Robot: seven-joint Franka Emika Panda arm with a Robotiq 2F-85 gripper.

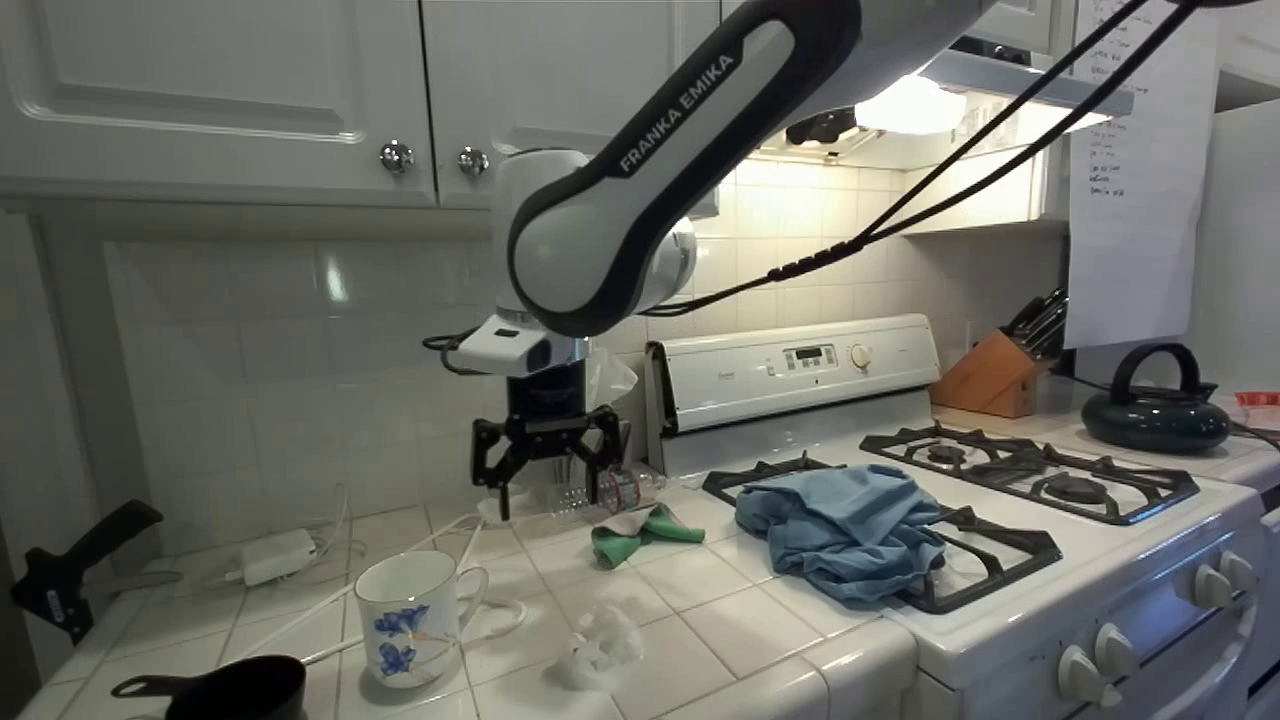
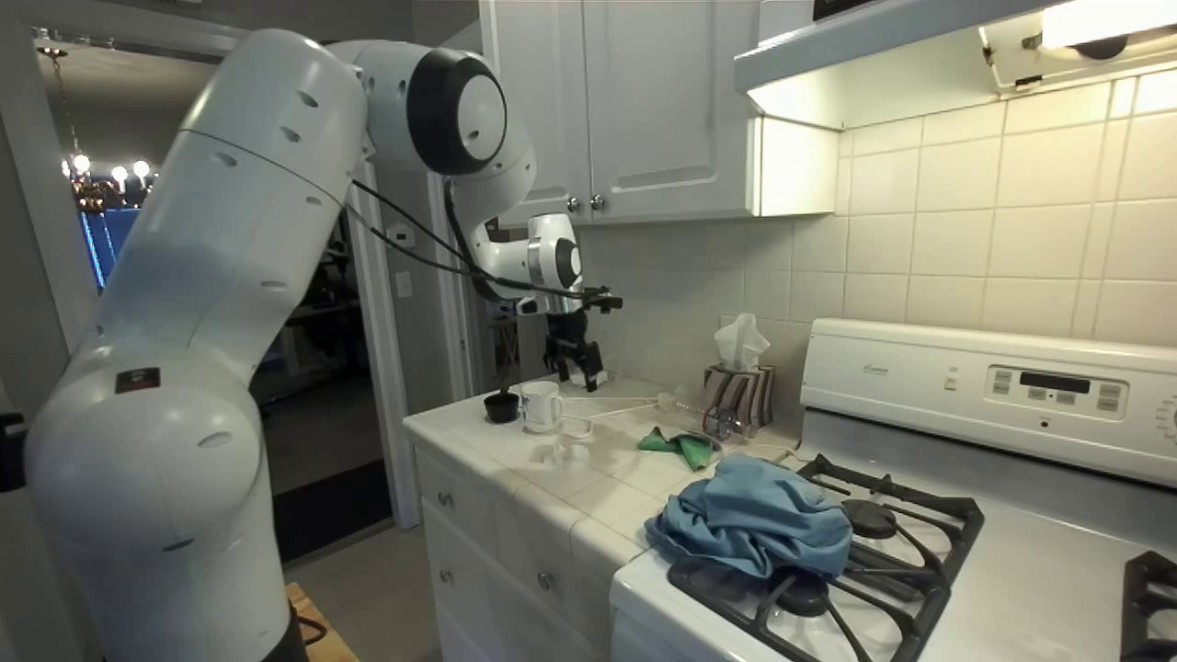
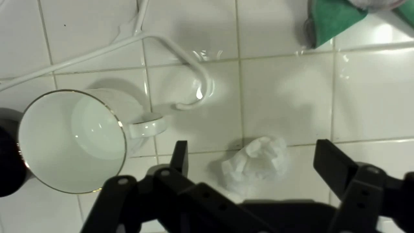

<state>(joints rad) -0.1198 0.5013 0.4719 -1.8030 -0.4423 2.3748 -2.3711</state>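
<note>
Evidently nothing is grasped yet: the gripper hangs, fingers apart, above the untouched crumpled wad right of the mug.

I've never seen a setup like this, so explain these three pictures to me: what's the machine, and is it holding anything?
The white machine is a robot arm, ending in a black gripper with two fingers. Two pictures come from cameras outside the robot; the close-up looks down from its wrist, past the fingers. On the tiled counter are a mug with blue flowers, a small black pan, a crumpled white wad, a green cloth, a clear bottle and what looks like a white hanger. A blue cloth lies on the stove. The gripper hangs open above the counter, holding nothing; in the wrist view the wad shows between the fingers.
</note>
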